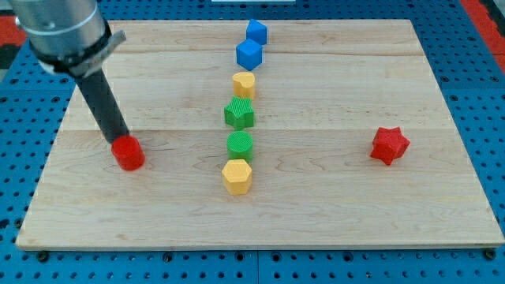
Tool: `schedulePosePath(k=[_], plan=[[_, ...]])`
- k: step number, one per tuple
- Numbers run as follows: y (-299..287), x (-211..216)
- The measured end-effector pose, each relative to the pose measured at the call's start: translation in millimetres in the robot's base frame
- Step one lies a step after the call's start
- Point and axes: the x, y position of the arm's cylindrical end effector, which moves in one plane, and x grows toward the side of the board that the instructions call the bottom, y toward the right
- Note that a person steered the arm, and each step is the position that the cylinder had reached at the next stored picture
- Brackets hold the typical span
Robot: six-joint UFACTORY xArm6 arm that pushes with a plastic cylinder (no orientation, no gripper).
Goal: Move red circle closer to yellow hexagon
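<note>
The red circle point(128, 152) lies at the board's left. My tip point(118, 140) touches its upper left edge, the dark rod slanting up to the view's top left. A yellow hexagon point(237, 176) lies at the lower end of a central column of blocks, to the red circle's right. A yellow heart point(244, 84) sits higher in the same column.
The column also holds two blue blocks point(256, 32) point(249, 54) at the top, a green star-like block point(239, 113) and a green circle point(240, 145). A red star point(389, 145) lies at the right. The wooden board point(331, 213) rests on a blue pegboard.
</note>
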Motion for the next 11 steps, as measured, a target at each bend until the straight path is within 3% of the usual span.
schedulePosePath(k=[1,2,3,4,5,7,8,9,11], plan=[[4.6,37.2],[-35.5,33.2],[-16.9,73.9],[18.8,75.9],[-9.2,63.3],[49.3,59.1],[29.8,50.9],[70.3,47.5],[115.6,75.1]])
